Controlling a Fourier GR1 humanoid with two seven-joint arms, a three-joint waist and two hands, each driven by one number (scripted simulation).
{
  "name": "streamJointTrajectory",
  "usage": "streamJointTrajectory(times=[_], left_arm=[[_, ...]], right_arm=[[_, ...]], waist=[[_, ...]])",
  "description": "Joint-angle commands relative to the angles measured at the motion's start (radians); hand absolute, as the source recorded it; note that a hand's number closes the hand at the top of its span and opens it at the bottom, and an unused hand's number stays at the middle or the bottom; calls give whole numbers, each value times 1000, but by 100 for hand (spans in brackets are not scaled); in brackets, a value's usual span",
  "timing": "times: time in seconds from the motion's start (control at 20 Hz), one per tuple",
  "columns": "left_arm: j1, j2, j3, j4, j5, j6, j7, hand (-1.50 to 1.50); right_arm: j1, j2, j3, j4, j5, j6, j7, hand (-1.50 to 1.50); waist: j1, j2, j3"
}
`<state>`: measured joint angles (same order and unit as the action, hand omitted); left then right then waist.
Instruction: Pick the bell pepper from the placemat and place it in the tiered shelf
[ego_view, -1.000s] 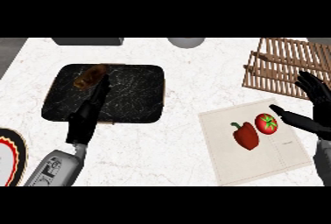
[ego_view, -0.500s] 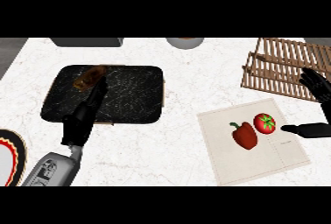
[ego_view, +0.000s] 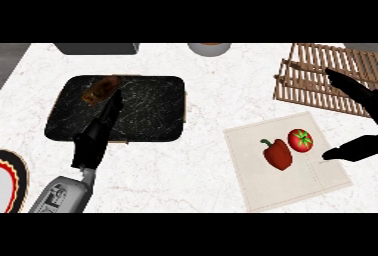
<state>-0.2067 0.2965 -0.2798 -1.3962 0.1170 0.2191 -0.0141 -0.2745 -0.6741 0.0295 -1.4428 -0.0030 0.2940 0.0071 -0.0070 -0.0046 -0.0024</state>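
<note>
Here, one bell pepper (ego_view: 278, 154), one tomato (ego_view: 300, 140)

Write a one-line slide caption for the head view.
Right hand open beside the placemat with bell pepper and tomato, tiered shelf behind; left hand rests over a dark tray.

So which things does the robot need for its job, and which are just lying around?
For the job: bell pepper, placemat, tiered shelf, right hand.
Just lying about: tomato, dark board, brown food on it, plate at the left edge.
</note>
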Motion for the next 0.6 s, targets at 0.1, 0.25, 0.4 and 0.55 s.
streamJointTrajectory(times=[0.1, 0.25, 0.4, 0.55], left_arm=[[-13, -13, -3, -19, -20, 15, 29, 0], [24, -12, 7, -6, -21, 2, -6, 0], [-6, 8, 48, -7, 9, -66, 26, 0], [31, -39, 54, 50, -26, -58, -58, 0]], right_arm=[[0, -114, 126, -195, 112, 108, 214, -150], [15, -135, 150, -293, 143, 139, 326, -150], [22, -76, 161, -366, 167, 143, 436, -150], [117, -46, 125, -489, 180, 148, 481, -150]], waist=[[-2, -3, 0], [-3, -1, 1], [4, 3, 2], [-1, 3, 2]])
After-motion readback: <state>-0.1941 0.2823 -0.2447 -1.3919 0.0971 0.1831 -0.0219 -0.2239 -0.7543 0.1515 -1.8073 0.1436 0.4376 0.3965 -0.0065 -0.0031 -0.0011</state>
